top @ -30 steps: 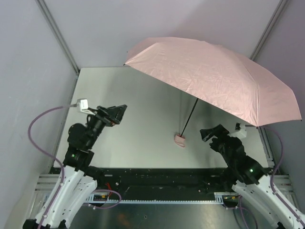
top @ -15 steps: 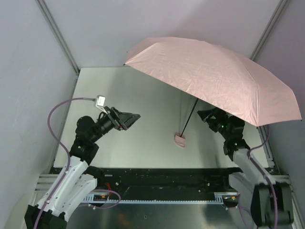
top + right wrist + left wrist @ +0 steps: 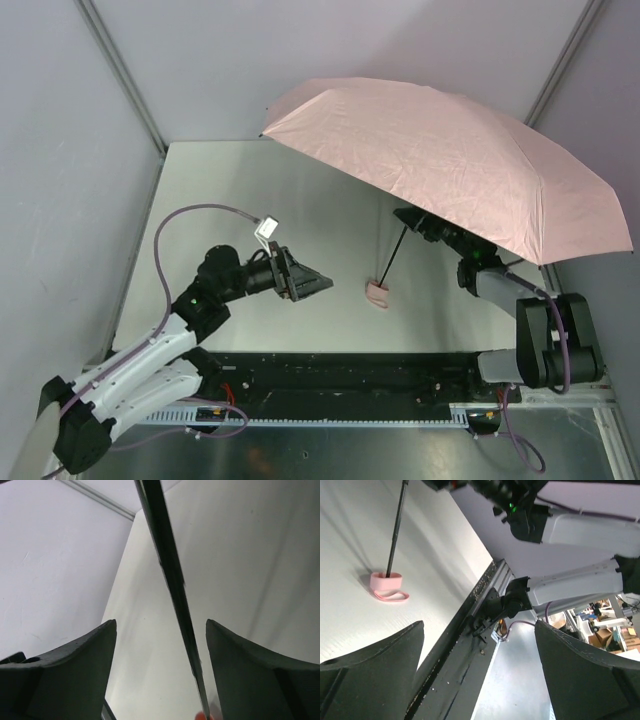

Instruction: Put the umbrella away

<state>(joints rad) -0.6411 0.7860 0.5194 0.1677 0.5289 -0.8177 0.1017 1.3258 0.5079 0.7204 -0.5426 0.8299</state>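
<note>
Umbrella (image 3: 450, 160): one. Claws: two, left claw (image 3: 318, 284) and right claw (image 3: 405, 216). Table (image 3: 250, 200): one.

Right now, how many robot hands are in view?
2. The left hand hovers open just left of the pink handle; the right hand is open around the umbrella's black shaft, under the canopy.

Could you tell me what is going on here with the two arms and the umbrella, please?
An open pale pink umbrella stands tilted on the table, with its small pink handle resting on the surface. The right pincer sits around the thin black shaft high up near the canopy. Its jaws are open with a gap on each side, so nothing is gripped yet. The left pincer hovers open beside the handle, apart from it. The umbrella is not yet folded.
</note>
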